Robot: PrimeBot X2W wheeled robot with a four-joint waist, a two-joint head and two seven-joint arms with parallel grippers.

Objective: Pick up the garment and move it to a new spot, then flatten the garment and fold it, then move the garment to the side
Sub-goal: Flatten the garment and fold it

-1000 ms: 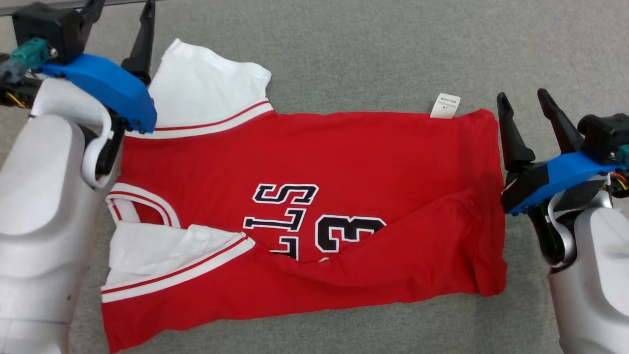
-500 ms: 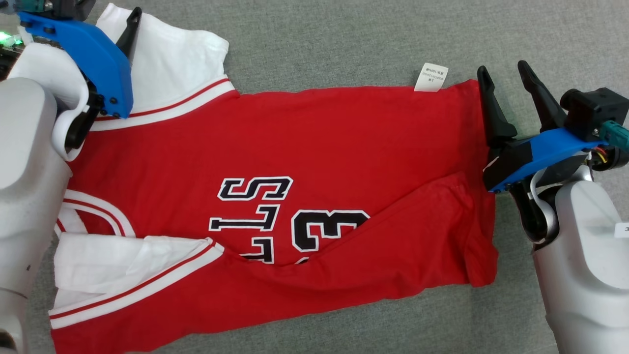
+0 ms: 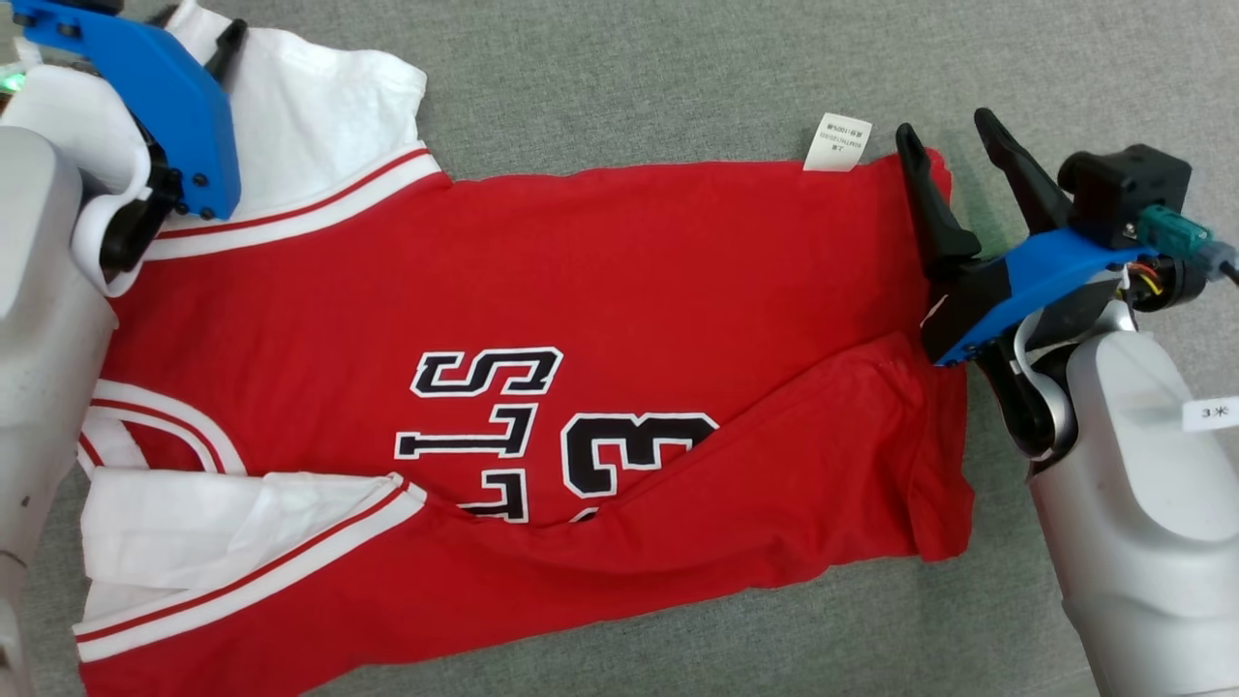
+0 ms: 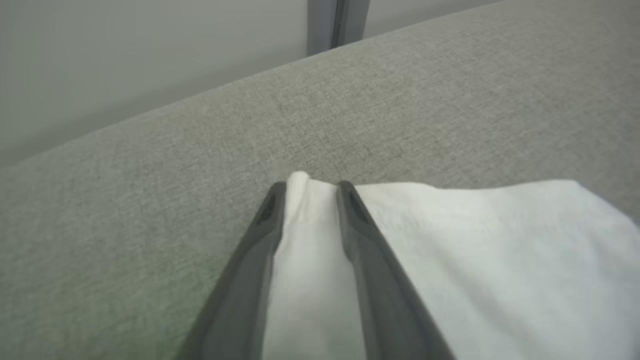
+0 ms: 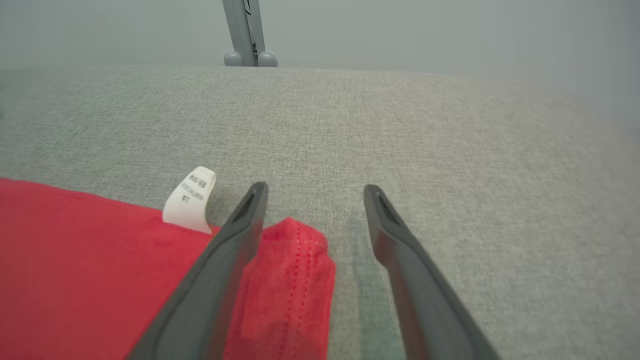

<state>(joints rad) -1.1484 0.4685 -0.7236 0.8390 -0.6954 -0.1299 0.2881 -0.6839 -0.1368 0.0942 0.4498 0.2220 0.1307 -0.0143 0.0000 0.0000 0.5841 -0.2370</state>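
Left gripper (image 4: pixel 311 187) jaws are closing on the garment sleeve (image 4: pixel 475 240), seen wrist-side; right gripper (image 5: pixel 315 189) jaws gape astride hem (image 5: pixel 295 280).

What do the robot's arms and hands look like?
Both forearms are smooth, rounded and pale grey. The left gripper and right gripper each have two long, pointed dark fingers on a bright blue bracket. The right arm carries a teal plug, thin coloured wires and a white sticker.

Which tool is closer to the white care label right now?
Right. The right tool straddles the red hem corner beside the care label; the left tool is at the white sleeve, the jersey's opposite end.
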